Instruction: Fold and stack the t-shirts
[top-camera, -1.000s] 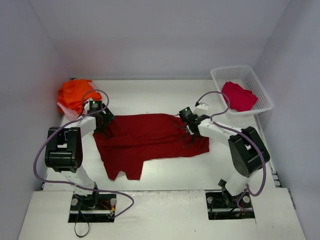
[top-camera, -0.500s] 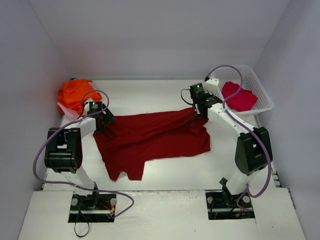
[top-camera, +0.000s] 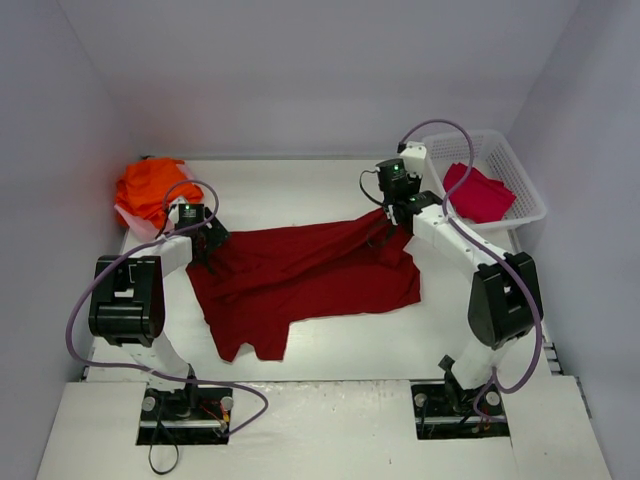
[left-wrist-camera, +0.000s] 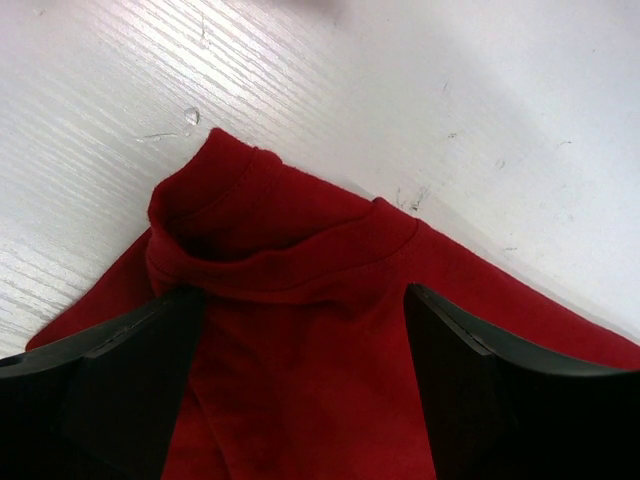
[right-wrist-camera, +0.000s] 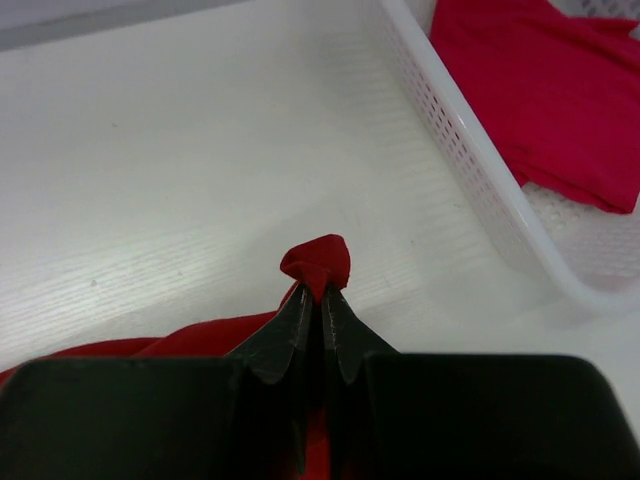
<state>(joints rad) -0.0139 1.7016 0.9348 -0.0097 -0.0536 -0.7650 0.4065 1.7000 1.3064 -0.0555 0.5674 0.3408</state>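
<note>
Our right pincer (right-wrist-camera: 320, 292) is clamped shut on a pinch of the dark red t-shirt (top-camera: 300, 275), lifted near the basket (right-wrist-camera: 480, 190). Our left pincer (left-wrist-camera: 300, 305) stands wide open astride its opposite edge. The shirt sprawls on the surface (top-camera: 300, 185). We judge we're spreading it, so next the right should open.

The black two-finger right gripper (right-wrist-camera: 321, 295) has its jaws pressed together on a small bunched fold of the soft dark red cloth t-shirt (right-wrist-camera: 318, 262), which pokes out just past the fingertips and spreads away behind and to the left of the fingers. Ahead and to the right of the gripper stands a white plastic lattice basket (right-wrist-camera: 470, 170) with a crimson cloth shirt (right-wrist-camera: 545, 90) lying crumpled inside it. The white table top (right-wrist-camera: 180, 180) lies below.
</note>
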